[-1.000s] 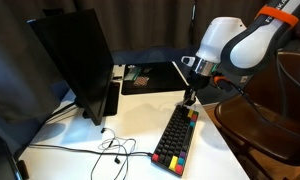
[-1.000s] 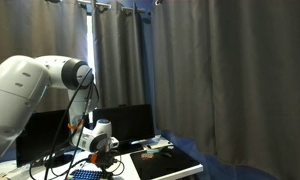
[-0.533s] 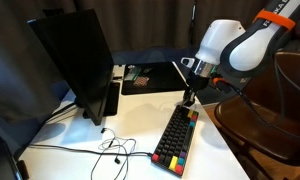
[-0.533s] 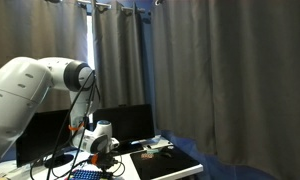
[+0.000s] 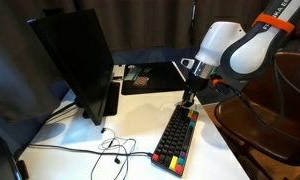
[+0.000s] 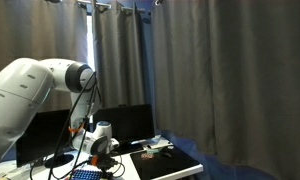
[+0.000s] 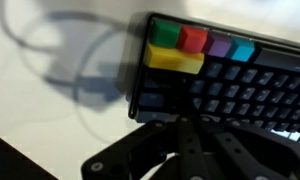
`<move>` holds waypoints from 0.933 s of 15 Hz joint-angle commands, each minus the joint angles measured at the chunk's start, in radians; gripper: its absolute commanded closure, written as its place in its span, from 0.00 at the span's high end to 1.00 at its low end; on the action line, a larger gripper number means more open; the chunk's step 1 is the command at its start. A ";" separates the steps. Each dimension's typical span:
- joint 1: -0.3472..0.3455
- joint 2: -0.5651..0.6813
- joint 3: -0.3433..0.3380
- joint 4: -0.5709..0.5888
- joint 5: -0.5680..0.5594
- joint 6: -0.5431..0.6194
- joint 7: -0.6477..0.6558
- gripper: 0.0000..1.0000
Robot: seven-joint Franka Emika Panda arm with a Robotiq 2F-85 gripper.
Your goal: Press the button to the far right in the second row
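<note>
A black keyboard [image 5: 176, 138] with coloured keys lies on the white table. My gripper [image 5: 190, 100] is shut, fingers together, pointing down at the keyboard's far end. In the wrist view the shut fingers [image 7: 193, 140] hang over the black keys [image 7: 240, 90] just below a corner with green, red, purple and cyan keys [image 7: 200, 42] and a long yellow key [image 7: 176, 59]. Whether the fingertips touch a key I cannot tell. In an exterior view the gripper [image 6: 103, 160] sits low above the keyboard [image 6: 85, 174].
A black monitor [image 5: 75, 62] stands to the side of the keyboard, with thin cables [image 5: 108, 150] lying on the white table [image 5: 140, 105]. A dark mat with small items [image 5: 155, 76] lies at the back. A brown chair [image 5: 270, 120] stands beside the table.
</note>
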 commanded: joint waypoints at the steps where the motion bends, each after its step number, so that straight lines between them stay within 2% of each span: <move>1: -0.008 0.020 0.000 0.015 -0.047 0.026 0.040 0.00; 14: -0.004 0.026 -0.018 0.017 -0.073 0.036 0.058 0.00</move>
